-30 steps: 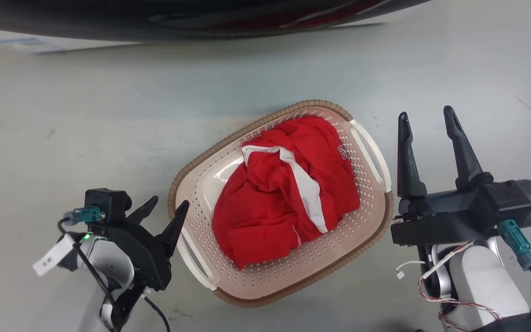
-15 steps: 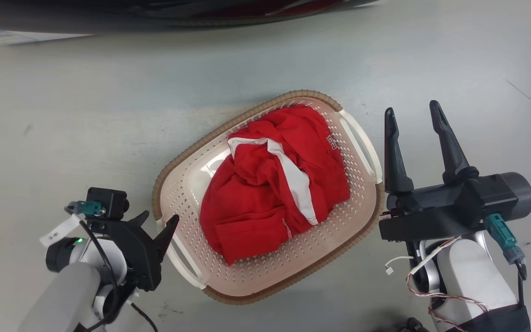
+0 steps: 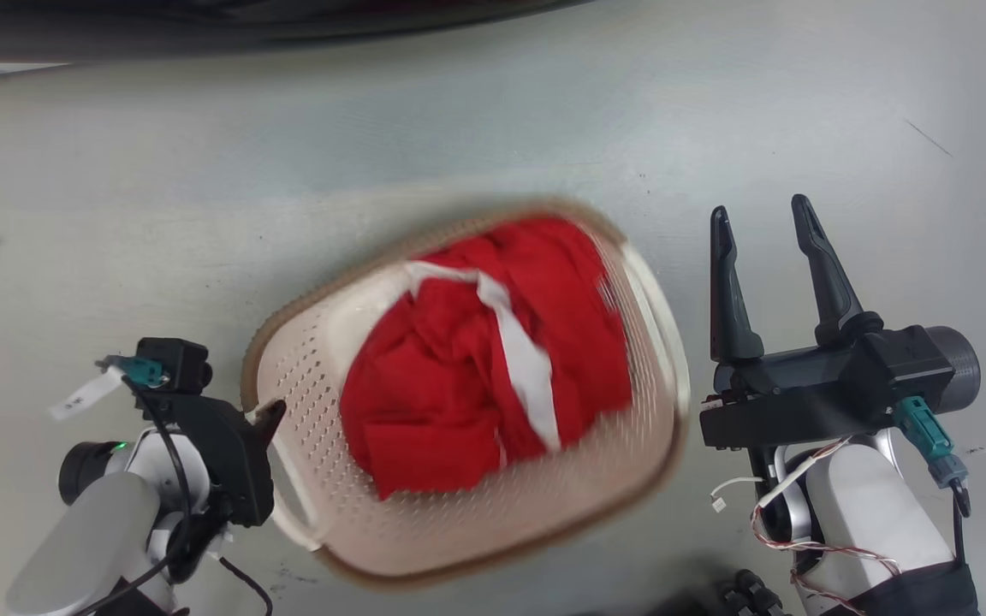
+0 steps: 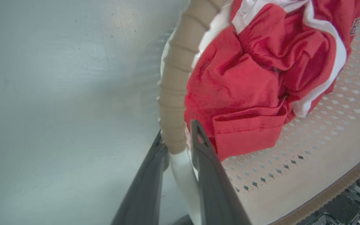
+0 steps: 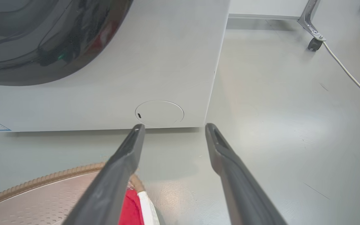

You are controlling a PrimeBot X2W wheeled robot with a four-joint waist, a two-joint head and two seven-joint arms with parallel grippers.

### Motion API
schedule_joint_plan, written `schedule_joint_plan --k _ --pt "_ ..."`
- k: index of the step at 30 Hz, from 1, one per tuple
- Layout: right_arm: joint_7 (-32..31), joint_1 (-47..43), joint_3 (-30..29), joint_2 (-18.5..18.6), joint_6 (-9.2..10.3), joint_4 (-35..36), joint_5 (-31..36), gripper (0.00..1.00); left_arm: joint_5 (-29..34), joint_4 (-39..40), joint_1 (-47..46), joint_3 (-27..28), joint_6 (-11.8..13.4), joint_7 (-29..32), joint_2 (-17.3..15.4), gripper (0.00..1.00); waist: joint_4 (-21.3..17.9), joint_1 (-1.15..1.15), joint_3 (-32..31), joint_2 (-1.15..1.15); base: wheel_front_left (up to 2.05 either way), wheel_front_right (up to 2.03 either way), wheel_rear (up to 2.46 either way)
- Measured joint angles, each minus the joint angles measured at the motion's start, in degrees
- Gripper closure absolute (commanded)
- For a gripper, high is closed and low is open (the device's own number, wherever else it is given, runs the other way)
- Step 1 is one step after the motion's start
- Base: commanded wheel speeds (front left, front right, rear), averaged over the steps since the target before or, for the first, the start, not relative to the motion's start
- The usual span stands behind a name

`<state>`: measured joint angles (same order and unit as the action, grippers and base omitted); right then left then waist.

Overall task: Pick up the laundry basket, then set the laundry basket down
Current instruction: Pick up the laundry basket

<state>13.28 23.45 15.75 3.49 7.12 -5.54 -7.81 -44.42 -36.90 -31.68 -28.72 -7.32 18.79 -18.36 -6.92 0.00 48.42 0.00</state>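
We have the left gripper on the laundry basket at the basket's 8 o'clock in the head view. In the left wrist view the left gripper has its two fingers clamped on the white handle, one on each side, right where the brown rim ends.

The basket is on the grey floor, mid-frame in the head view and between our two arms. Its long axis runs roughly 8 to 2 o'clock. It is motion-blurred there, and we can't tell if it is off the floor.

A red garment with a white stripe is bunched in the middle of the basket. In the left wrist view the garment lies against the rim, just past the inner finger.

The right gripper sits at the basket's 3 o'clock, close beside the right handle but not touching it. Its fingers are wide apart, holding nothing and pointing to 12 o'clock. In the right wrist view the right gripper points at the washing machine, with the basket rim at 8 o'clock. A caster and a pale cable are at 2 o'clock.
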Motion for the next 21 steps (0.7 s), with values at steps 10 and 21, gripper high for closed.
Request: schedule_joint_plan --k 10,21 --pt "0.5 0.7 0.0 -0.1 0.01 -1.0 -0.8 0.0 -1.4 -2.0 -1.8 -1.6 -0.2 -0.3 -0.8 1.0 0.1 0.0 -0.1 -0.01 0.0 0.0 0.0" --pt "0.9 1.0 0.3 -0.1 0.01 -2.0 -2.6 0.0 -3.1 -3.8 -4.3 -1.5 -0.2 -1.3 -1.6 1.0 0.4 0.0 -0.4 -0.01 0.0 0.0 0.0"
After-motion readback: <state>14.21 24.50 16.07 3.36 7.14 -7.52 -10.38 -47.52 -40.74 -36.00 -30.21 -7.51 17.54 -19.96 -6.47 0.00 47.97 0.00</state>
